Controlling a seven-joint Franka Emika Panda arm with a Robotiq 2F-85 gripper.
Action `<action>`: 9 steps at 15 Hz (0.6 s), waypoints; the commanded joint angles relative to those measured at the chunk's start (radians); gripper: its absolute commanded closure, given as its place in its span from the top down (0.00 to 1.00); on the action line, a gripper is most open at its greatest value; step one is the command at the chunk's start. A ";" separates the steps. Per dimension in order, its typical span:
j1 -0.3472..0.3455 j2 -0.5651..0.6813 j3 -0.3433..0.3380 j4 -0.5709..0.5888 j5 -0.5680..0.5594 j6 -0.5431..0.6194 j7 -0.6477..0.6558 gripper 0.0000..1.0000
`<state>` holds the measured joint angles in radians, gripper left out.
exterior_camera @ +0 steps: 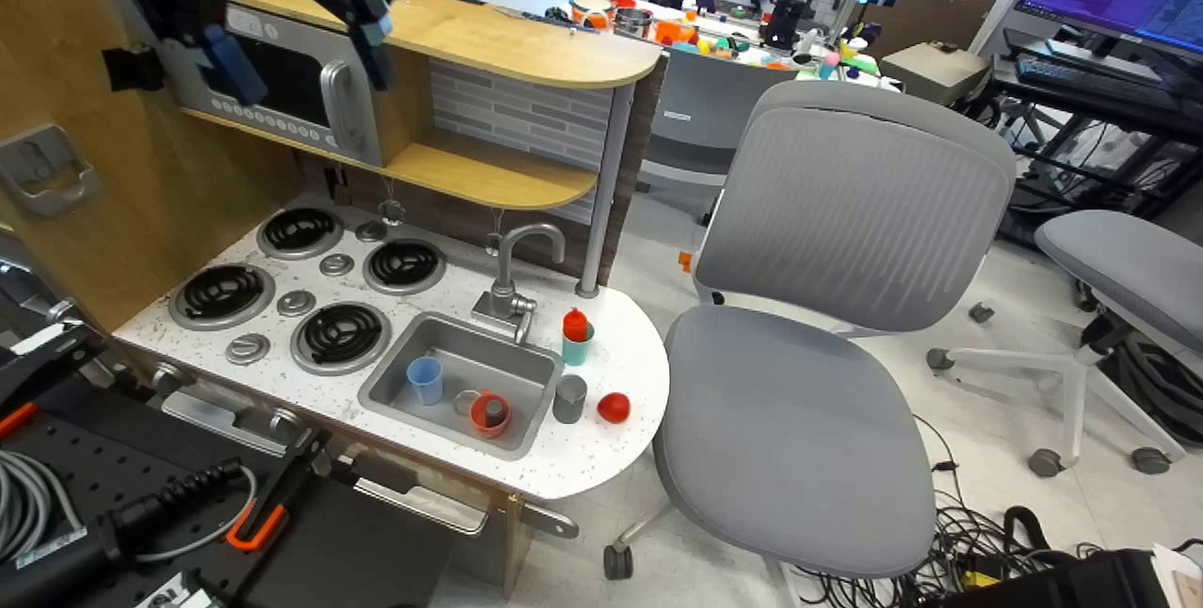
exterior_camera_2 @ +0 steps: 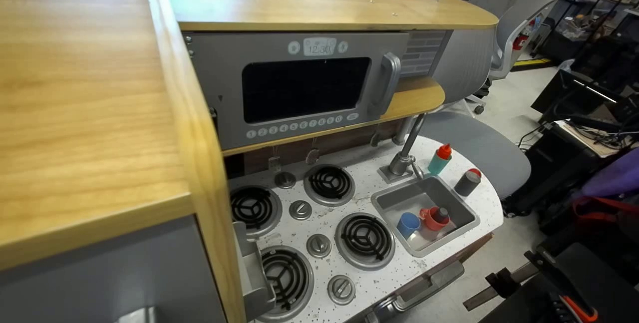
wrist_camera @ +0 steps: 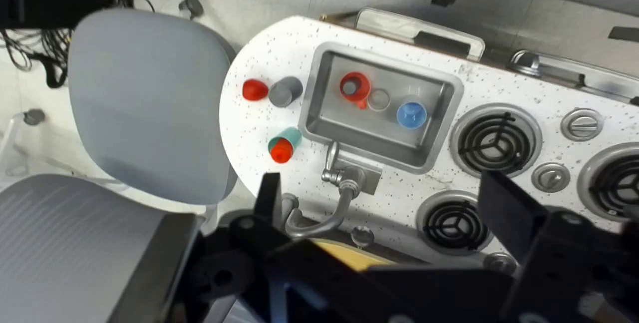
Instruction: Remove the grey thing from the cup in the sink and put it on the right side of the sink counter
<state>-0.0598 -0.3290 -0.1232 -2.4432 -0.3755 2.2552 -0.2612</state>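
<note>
The small grey thing [exterior_camera: 494, 413] stands inside a red cup [exterior_camera: 477, 408] in the grey sink [exterior_camera: 378, 397]. In an exterior view the grey thing [exterior_camera_2: 441, 214] sticks up above the cup's rim. The wrist view also shows the grey thing [wrist_camera: 350, 87] within the red cup [wrist_camera: 363, 83]. The white counter's rounded end [exterior_camera: 601, 462] lies to the right of the sink. My gripper [wrist_camera: 382, 178] is open and empty, high above the play kitchen. In an exterior view the gripper [exterior_camera: 314, 86] appears in front of the microwave, far from the cup.
A blue cup [exterior_camera: 426, 381] is also in the sink. A grey cup [exterior_camera: 570, 399], a red object [exterior_camera: 614, 408] and a teal cup [exterior_camera: 576, 350] with a red thing inside stand on the counter's end. The faucet [exterior_camera: 507, 270], shelf [exterior_camera: 507, 174] and microwave [exterior_camera_2: 309, 88] rise behind.
</note>
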 commanded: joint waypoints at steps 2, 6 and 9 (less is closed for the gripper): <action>-0.025 0.200 -0.064 -0.008 0.022 0.294 -0.147 1.00; -0.050 0.384 -0.071 0.025 0.060 0.417 -0.219 1.00; -0.073 0.492 -0.048 0.059 0.121 0.450 -0.272 1.00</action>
<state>-0.1050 0.0566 -0.1953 -2.4444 -0.3180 2.6685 -0.4643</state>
